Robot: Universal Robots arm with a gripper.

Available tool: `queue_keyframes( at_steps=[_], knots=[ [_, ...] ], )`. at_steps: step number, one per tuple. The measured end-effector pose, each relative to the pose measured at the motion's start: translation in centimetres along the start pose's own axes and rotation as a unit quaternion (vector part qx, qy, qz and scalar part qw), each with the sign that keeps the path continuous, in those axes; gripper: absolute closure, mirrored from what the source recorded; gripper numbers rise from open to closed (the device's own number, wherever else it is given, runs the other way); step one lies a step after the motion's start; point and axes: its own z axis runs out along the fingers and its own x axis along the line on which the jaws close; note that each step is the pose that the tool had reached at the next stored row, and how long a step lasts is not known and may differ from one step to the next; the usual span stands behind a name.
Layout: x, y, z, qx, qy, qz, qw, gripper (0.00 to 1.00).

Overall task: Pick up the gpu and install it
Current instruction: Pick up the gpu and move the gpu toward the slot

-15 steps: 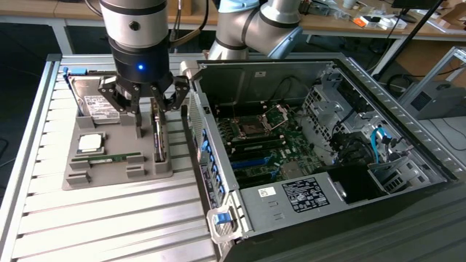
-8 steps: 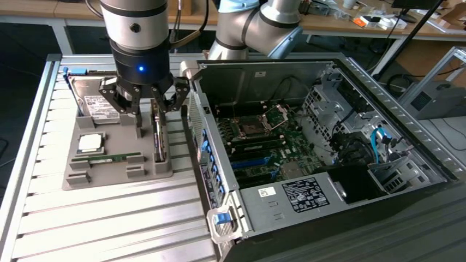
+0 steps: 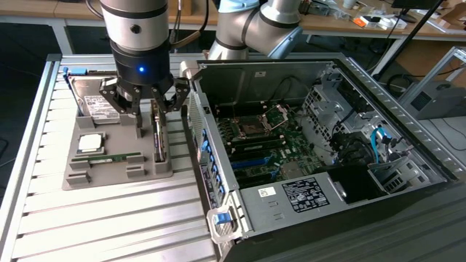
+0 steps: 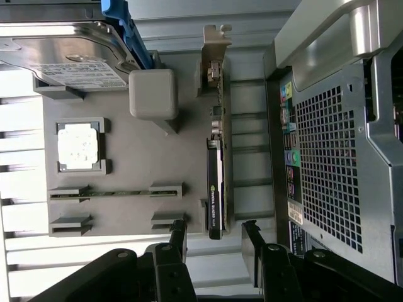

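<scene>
gpu [image 4: 217, 182]: thin dark card on edge, silver bracket at one end, slotted in the gray tray [image 3: 109, 169] along the tray's edge nearest the computer case [image 3: 291, 204]. Gripper [image 3: 153, 111] over it, fingers apart, straddling. Far end hidden behind gripper in exterior view.

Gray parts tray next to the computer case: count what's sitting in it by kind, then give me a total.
Hard drive: 1
Processor chip: 1
Memory stick: 1
Graphics card: 1
Total: 4
</scene>
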Motion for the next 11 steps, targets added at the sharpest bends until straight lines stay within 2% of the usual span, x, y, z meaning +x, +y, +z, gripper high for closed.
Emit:
queue_keyframes(
  at_steps=[11],
  knots=[
    [-0.02,-0.01,0.24,0.0,0.0,0.0,1.0,0.52]
  ],
)
